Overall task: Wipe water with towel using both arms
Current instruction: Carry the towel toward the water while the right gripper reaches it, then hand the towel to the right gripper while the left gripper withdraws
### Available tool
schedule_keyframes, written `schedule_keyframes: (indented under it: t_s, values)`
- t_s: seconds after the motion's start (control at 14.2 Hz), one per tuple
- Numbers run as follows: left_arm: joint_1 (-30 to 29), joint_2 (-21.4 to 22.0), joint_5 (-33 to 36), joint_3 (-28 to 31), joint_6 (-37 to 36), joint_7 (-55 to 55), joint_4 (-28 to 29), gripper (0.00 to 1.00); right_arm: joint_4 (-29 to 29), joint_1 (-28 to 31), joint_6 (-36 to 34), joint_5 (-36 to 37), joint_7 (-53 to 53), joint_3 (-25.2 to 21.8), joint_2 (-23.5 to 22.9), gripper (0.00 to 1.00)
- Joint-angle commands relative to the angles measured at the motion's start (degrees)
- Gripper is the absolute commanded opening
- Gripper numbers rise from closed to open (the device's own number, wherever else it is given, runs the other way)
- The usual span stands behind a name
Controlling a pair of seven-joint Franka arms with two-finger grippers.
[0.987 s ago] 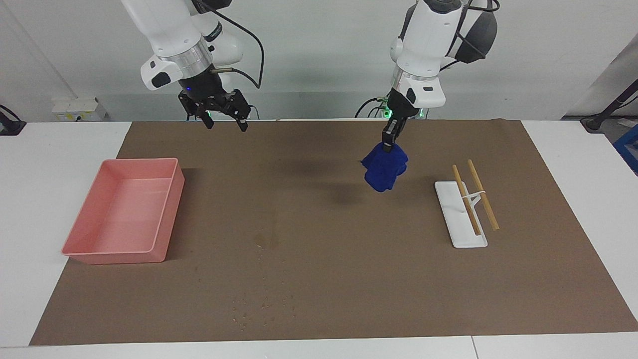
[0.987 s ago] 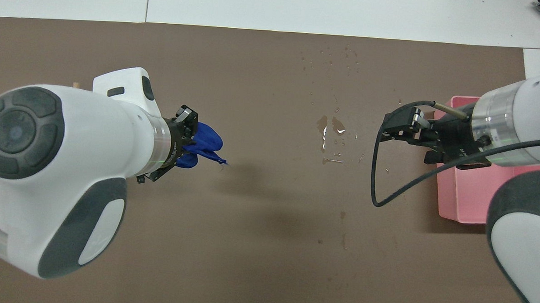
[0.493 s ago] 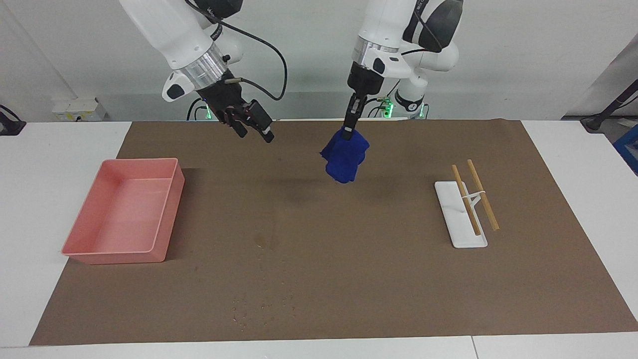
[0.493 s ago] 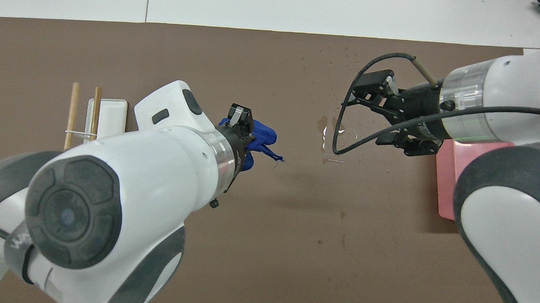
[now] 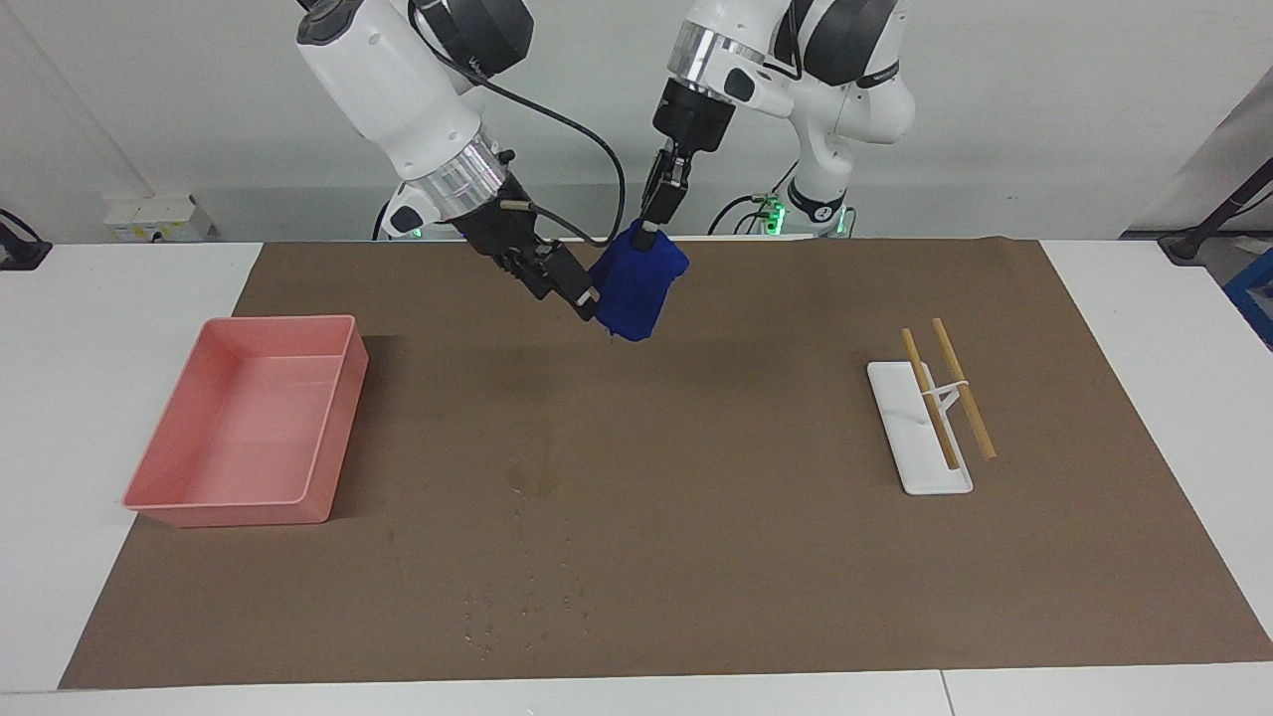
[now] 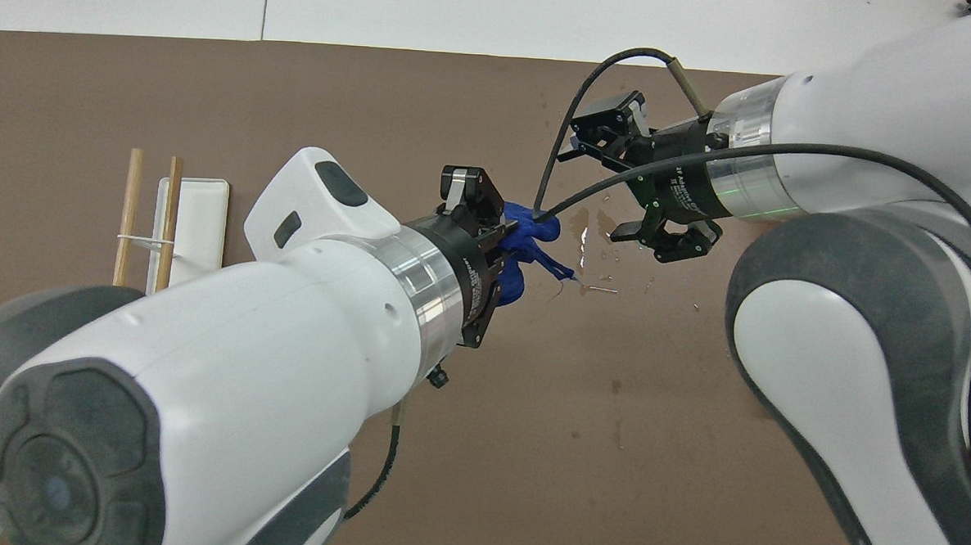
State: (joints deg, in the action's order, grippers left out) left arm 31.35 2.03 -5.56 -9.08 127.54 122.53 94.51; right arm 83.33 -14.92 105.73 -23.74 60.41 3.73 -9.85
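Now the left gripper [image 5: 646,232] pinches the towel [image 5: 636,281] high over the mat [image 5: 756,517]. Beside the towel, the right gripper [image 5: 572,293] gapes wide; it should clamp a loose edge squarely.

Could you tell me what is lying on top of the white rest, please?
Two wooden chopsticks lie across the white rest, side by side. Nothing else shows on it, and nothing covers it.

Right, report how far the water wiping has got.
Done: the towel is off the mat, hanging from the shut left gripper in the air. In hand: the open right gripper is right beside the hanging towel, which looks like a handover; no grip by it yet. Left: the water lies unwiped on the brown mat, nearer the table's edge away from the robots.
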Motion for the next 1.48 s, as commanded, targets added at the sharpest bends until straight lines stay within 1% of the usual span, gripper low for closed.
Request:
schedule_keyframes:
  t_s: [0.0,0.07,0.21,0.35,0.56,0.63,0.7,0.78,0.99,1.13,1.27,1.34,1.41]
  values:
    - [0.47,-0.8,-0.42,0.47,0.78,5.77,-3.01,0.09,-0.71,-1.24,-1.5,-1.74,6.34,0.05,-0.6,0.99]
    - [0.47,-0.89,-0.42,0.47,2.78,6.57,-3.02,0.09,-0.71,-1.6,-1.32,-3.14,9.6,0.05,-0.69,0.99]
    - [0.2,-1.15,-0.42,0.47,6.48,8.24,-3.02,0.09,-0.53,-1.6,-1.84,-5.08,11.91,0.05,-0.69,0.99]
    - [-0.32,-1.24,-0.33,0.47,6.76,10.79,-2.93,0.09,-0.53,-1.6,-2.73,-8.76,13.23,0.05,-0.52,0.99]
    - [-0.5,-1.24,-0.24,0.56,6.76,11.07,-2.75,0.1,-0.62,-1.69,-2.38,-9.22,17.37,0.05,-0.6,0.99]
    - [-0.5,-1.24,-0.15,0.64,6.76,10.98,-2.75,0.11,-0.62,-1.69,-2.03,-9.3,17.46,0.05,-0.61,0.95]
    - [-0.68,-1.24,-0.15,0.73,6.76,10.98,-2.67,0.12,-0.62,-1.69,-1.67,-10.44,17.72,0.05,-0.61,0.82]
    - [-0.68,-1.24,-0.15,0.73,6.76,10.98,-2.75,0.12,-0.71,-1.69,-1.15,-12.27,18.33,0.05,-0.61,0.74]
    - [-0.68,-1.24,-0.33,0.73,6.76,11.07,-2.75,0.12,-0.53,-2.82,1.66,-12.73,20.71,0.05,-0.61,0.74]
    - [-0.68,-1.24,-0.33,0.73,6.76,11.07,-2.84,0.12,0.78,-3.8,4.29,-12.73,21.23,0.05,-0.26,0.73]
    - [-0.59,-1.24,-0.33,0.73,6.76,11.07,-2.93,0.12,1.23,-4.59,5.88,-12.65,22.02,0.05,-0.25,0.61]
    - [-0.59,-1.24,-0.42,0.73,6.76,11.07,-2.93,0.12,1.31,-4.59,5.8,-12.64,22.03,0.05,-0.17,0.51]
    - [-0.59,-1.24,-0.42,0.73,6.76,11.07,-3.02,0.12,1.31,-4.5,5.71,-12.56,21.94,0.05,-0.25,0.24]
